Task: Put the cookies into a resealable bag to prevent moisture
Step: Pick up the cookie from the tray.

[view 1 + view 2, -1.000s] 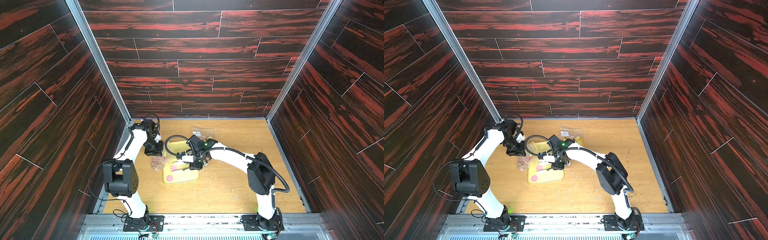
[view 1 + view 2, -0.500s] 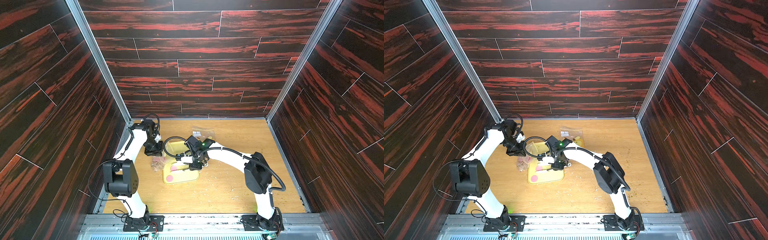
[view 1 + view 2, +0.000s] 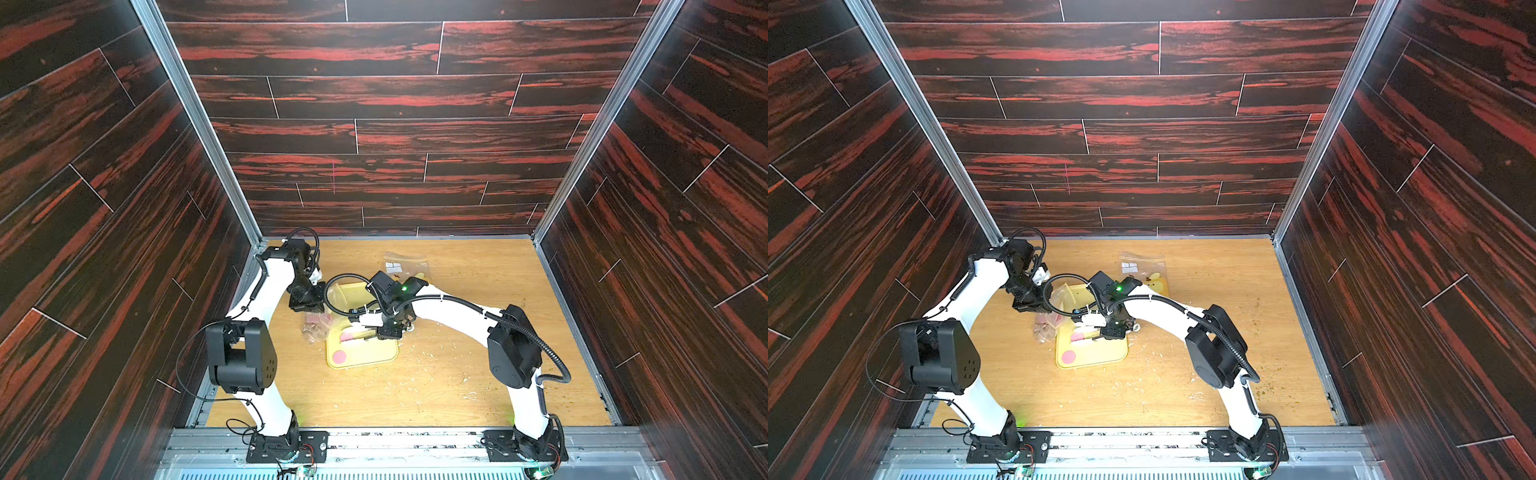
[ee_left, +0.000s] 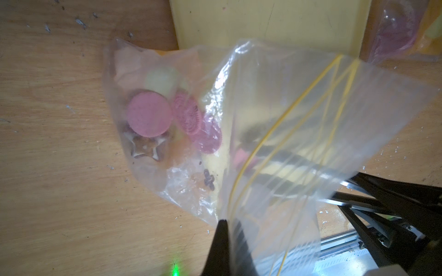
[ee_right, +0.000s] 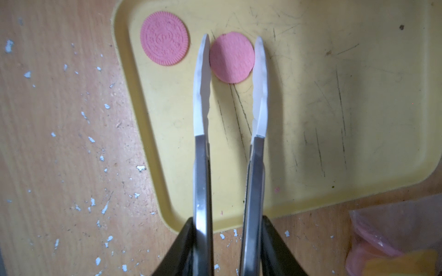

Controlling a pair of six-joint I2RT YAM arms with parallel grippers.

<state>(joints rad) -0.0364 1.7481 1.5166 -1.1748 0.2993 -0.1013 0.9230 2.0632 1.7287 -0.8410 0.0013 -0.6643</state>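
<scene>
My left gripper (image 4: 227, 221) is shut on the rim of the clear resealable bag (image 4: 275, 107) and holds its mouth up beside the yellow tray (image 3: 374, 357). Several cookies (image 4: 149, 114) lie at the bag's bottom. My right gripper (image 5: 227, 219) is shut on metal tongs (image 5: 202, 167). The tongs' white tips straddle a plain pink cookie (image 5: 231, 57) lying on the tray (image 5: 311, 119), close on both sides. An embossed pink cookie (image 5: 164, 38) lies near the tray's corner. In both top views the bag (image 3: 318, 326) hangs under the left gripper (image 3: 307, 305).
A second filled bag (image 3: 405, 266) lies on the table behind the tray, also seen as a bag corner (image 5: 394, 239) in the right wrist view. White crumbs (image 5: 91, 143) scatter the wooden table. Dark walls enclose three sides.
The tongs' arms have come closer together around the plain pink cookie. The left gripper and the bag have stayed put.
</scene>
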